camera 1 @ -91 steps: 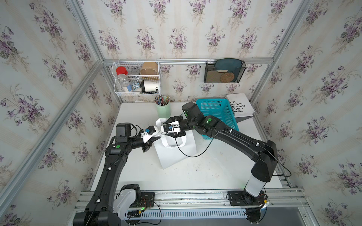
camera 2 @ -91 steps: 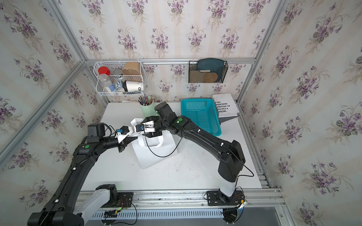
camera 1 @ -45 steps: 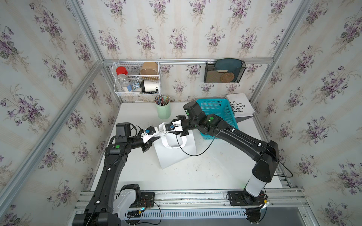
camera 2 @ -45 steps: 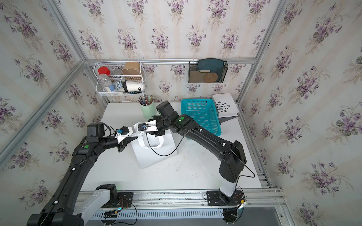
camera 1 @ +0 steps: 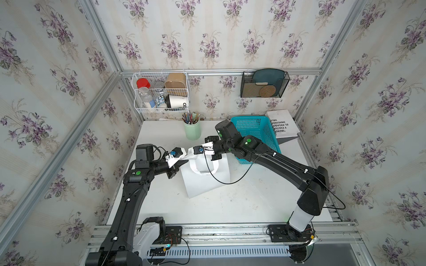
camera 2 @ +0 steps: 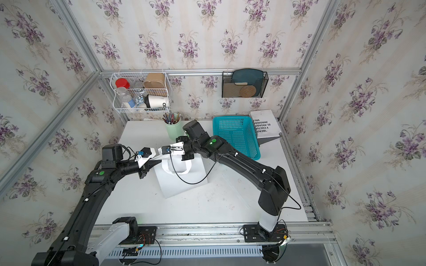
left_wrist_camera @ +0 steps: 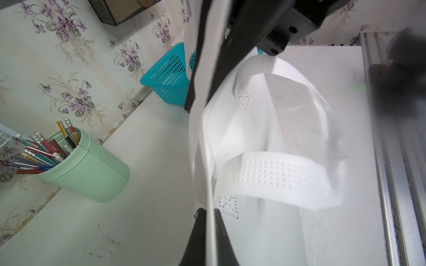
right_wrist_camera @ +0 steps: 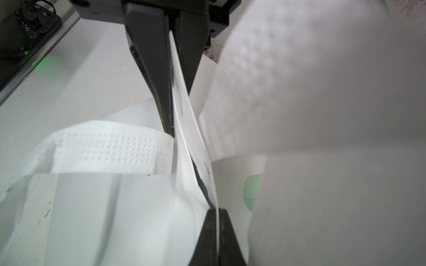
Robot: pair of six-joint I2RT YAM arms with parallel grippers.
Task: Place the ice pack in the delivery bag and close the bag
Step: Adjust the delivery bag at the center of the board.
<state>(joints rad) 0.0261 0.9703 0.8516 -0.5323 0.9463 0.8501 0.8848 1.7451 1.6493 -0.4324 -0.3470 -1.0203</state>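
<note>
Both the left gripper (camera 1: 185,161) and the right gripper (camera 1: 191,153) are clamped on the mouth rim of the delivery bag (camera 1: 207,182), which rests on the table (camera 1: 253,202). Light, limp sheet is expected, best gripped at the rim or the handles (left_wrist_camera: 276,177). The ice pack is not seen.

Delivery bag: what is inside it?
Not visible. The delivery bag stands upright, its white walls covering the inside; left gripper and right gripper pinch its mouth edge.
</note>
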